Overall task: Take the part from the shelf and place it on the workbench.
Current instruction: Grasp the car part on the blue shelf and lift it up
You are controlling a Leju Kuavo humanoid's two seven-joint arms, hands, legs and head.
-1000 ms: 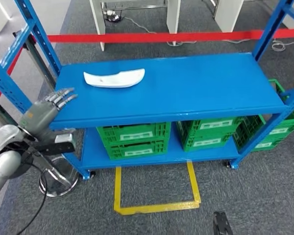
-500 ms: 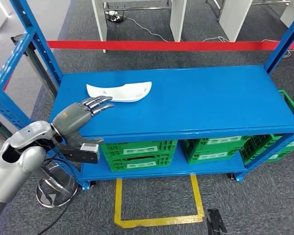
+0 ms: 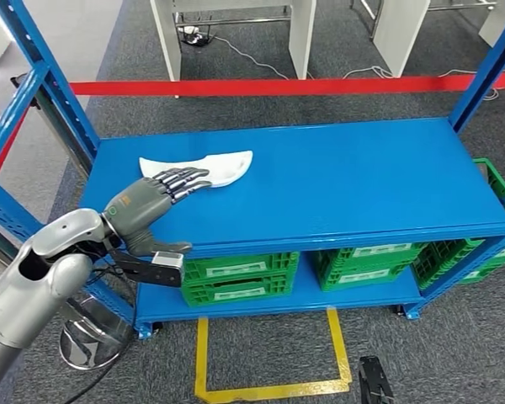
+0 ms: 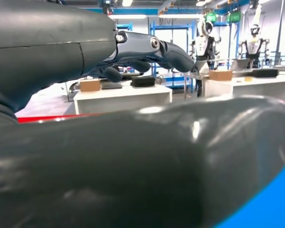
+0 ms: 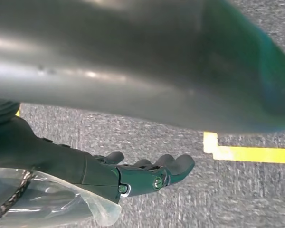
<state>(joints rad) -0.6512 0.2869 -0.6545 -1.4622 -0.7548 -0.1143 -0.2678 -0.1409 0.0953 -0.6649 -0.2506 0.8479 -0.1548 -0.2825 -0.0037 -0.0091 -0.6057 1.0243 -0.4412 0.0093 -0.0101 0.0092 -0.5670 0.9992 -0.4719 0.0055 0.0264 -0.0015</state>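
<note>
White part (image 3: 218,166) flat on blue shelf (image 3: 339,181): looks thin, light, rigid, slick plastic. Left hand (image 3: 150,204) empty, fingers spread over its near end. Grip across narrow middle. Right hand (image 5: 141,176) hangs loosely curled, empty.

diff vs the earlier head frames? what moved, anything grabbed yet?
The left robot hand reached forward over the blue shelf; its fingers now overlap the white part's near end. No closed grasp shows. The head camera shifted too, so the shelf's apparent drift isn't real. The part stays flat on the shelf; the green crates stay below.

Shelf top (image 3: 339,181) bare beside part (image 3: 225,167)
</note>
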